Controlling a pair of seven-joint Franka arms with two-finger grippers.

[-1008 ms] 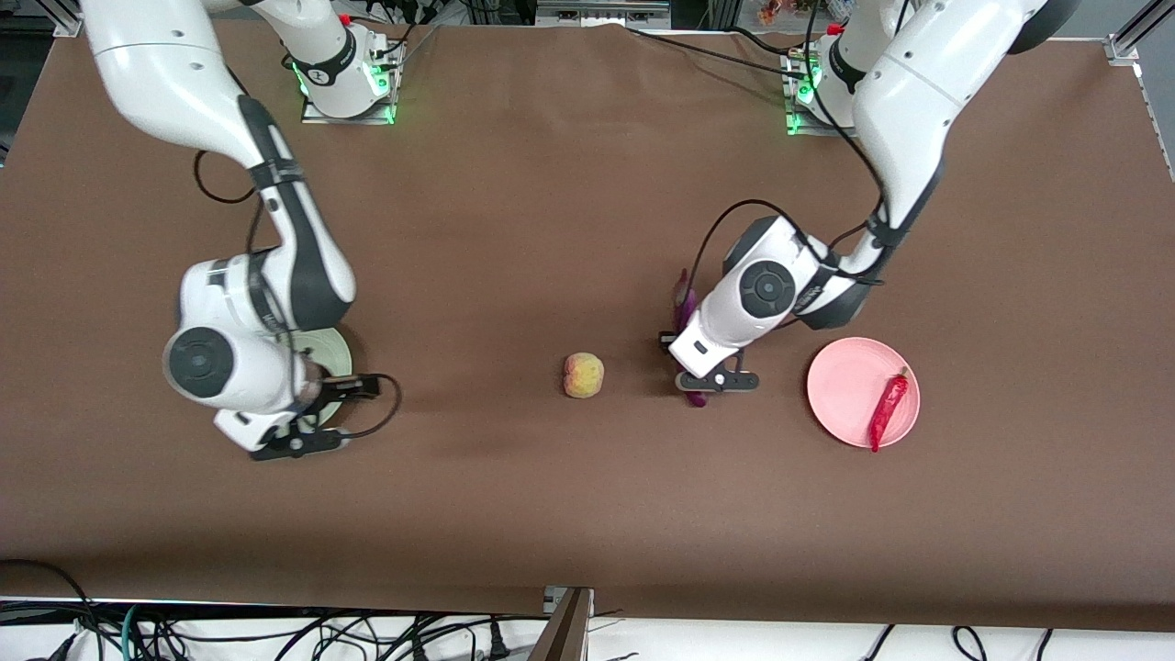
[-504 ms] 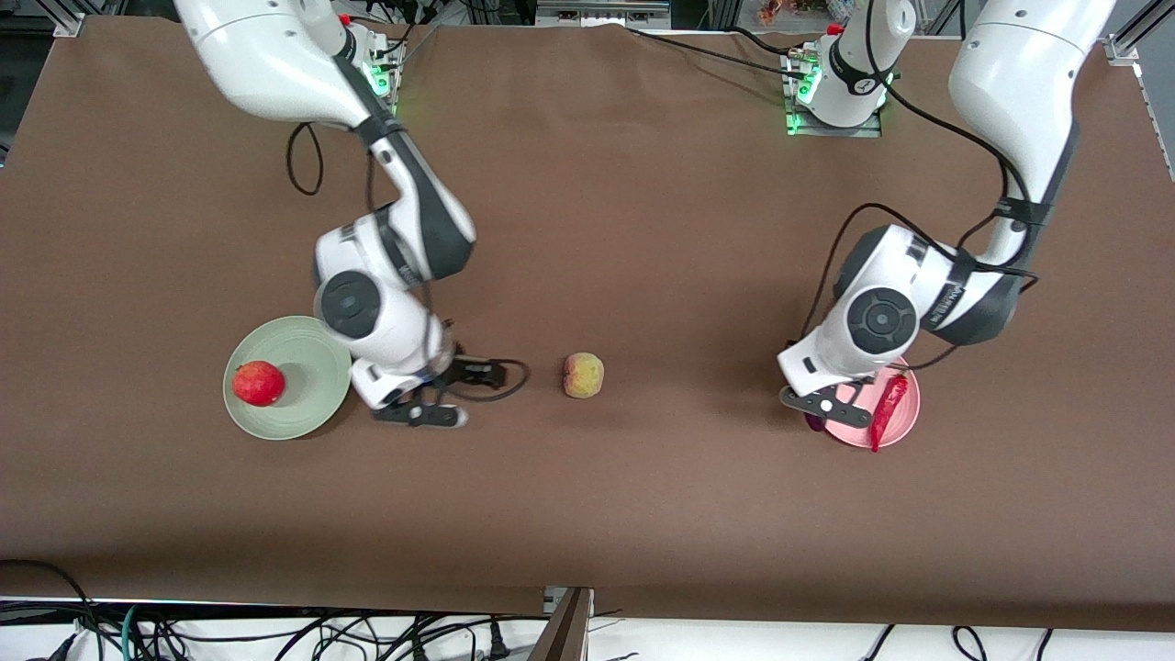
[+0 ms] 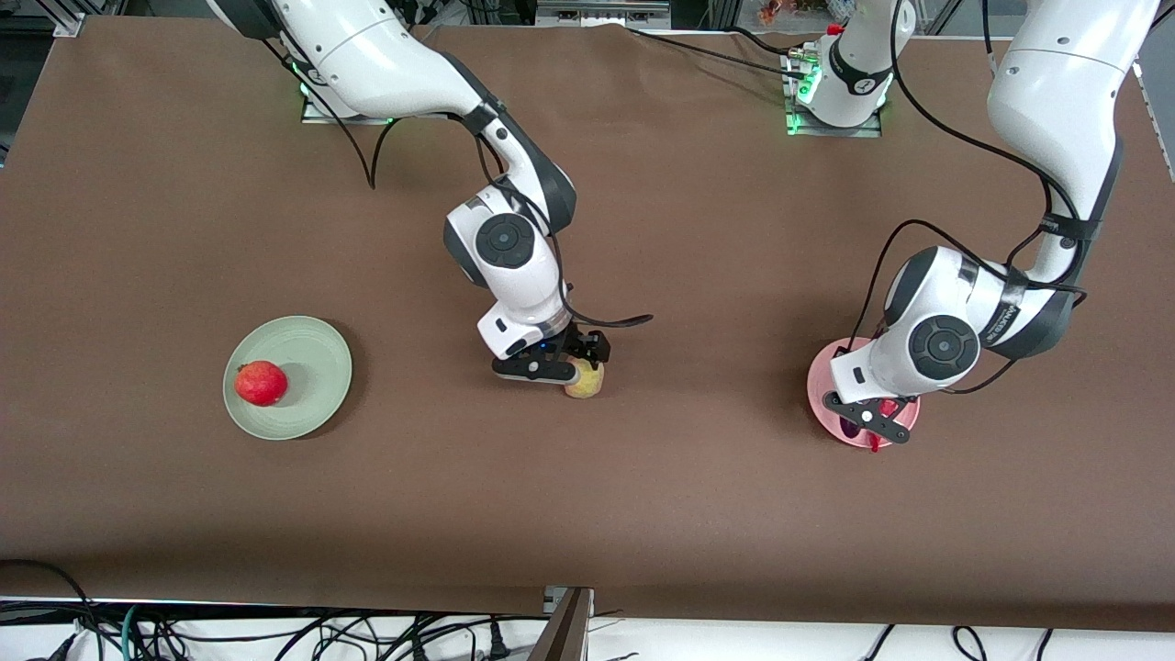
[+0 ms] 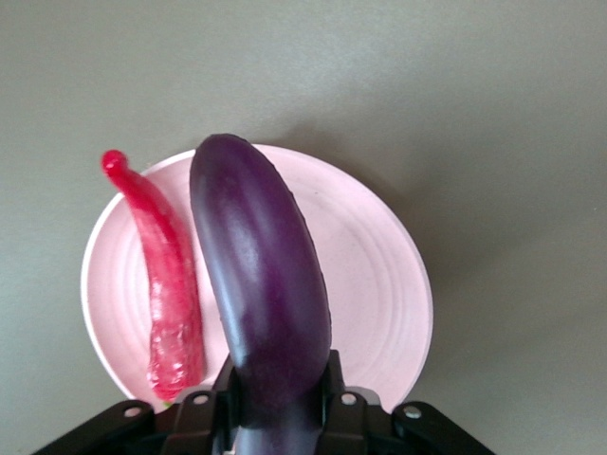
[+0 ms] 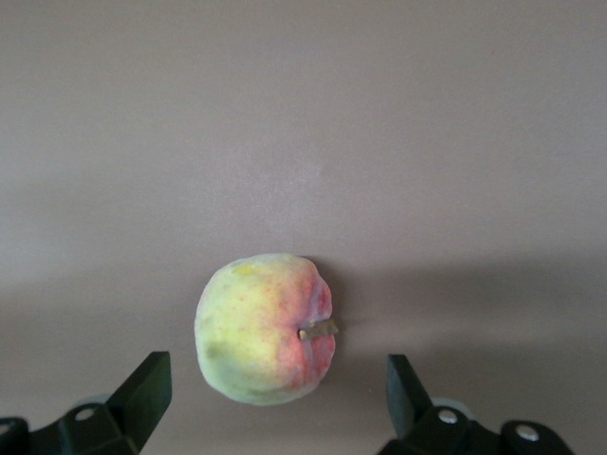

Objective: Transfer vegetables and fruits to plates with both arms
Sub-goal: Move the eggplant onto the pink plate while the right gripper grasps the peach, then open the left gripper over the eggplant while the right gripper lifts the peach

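Purple eggplant [image 4: 261, 284] clamped in left gripper [image 3: 867, 422] above pink plate [image 4: 370, 275]; right gripper [image 5: 275, 403] wide open over peach [image 5: 266, 329].

The right hand [image 3: 551, 370] has left the green plate [image 3: 312, 344], where the red fruit [image 3: 260, 383] now lies uncovered, and has crossed toward the middle of the table to hang over the peach [image 3: 587, 381] with its fingers spread wide. The left hand [image 3: 867, 420] has lifted the eggplant [image 4: 261, 284] off the table and carried it toward its own end. It now holds it clamped above the pink plate [image 3: 820, 386], beside the chili pepper [image 4: 166, 284].
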